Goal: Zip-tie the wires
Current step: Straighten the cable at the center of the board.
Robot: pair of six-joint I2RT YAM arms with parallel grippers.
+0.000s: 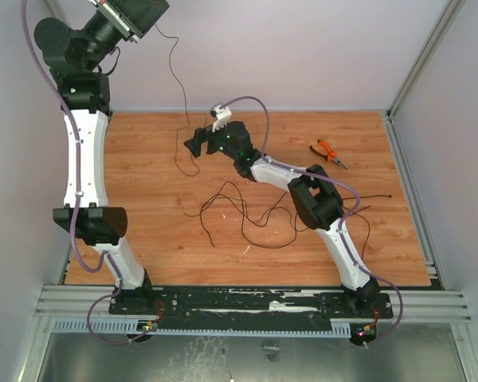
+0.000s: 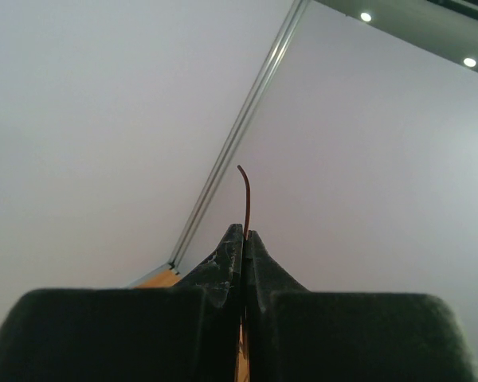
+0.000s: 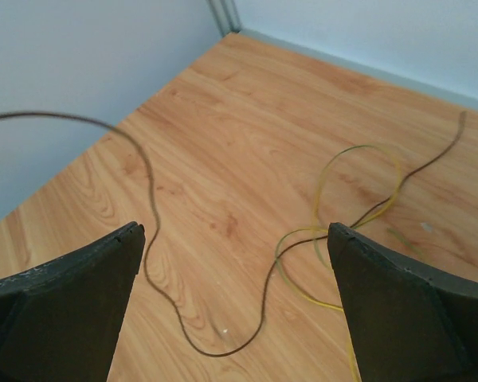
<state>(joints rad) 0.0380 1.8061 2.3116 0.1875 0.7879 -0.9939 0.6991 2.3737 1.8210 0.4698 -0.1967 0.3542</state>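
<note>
The wires (image 1: pixel 247 211) lie as a loose tangle of thin dark strands in the middle of the wooden table. One strand (image 1: pixel 178 87) rises from the table behind the tangle up to my left gripper (image 1: pixel 150 28), which is raised high at the top left and shut on it. In the left wrist view the strand's reddish end (image 2: pixel 245 199) sticks out above the closed fingertips. My right gripper (image 1: pixel 197 143) is open and empty, low over the table beside the hanging strand. The right wrist view shows a dark strand (image 3: pixel 223 350) and yellow strands (image 3: pixel 334 239) between its fingers.
Orange-handled pliers (image 1: pixel 327 153) lie at the far right of the table. White walls enclose the table at the back and sides. An aluminium rail (image 1: pixel 255 302) runs along the near edge by the arm bases.
</note>
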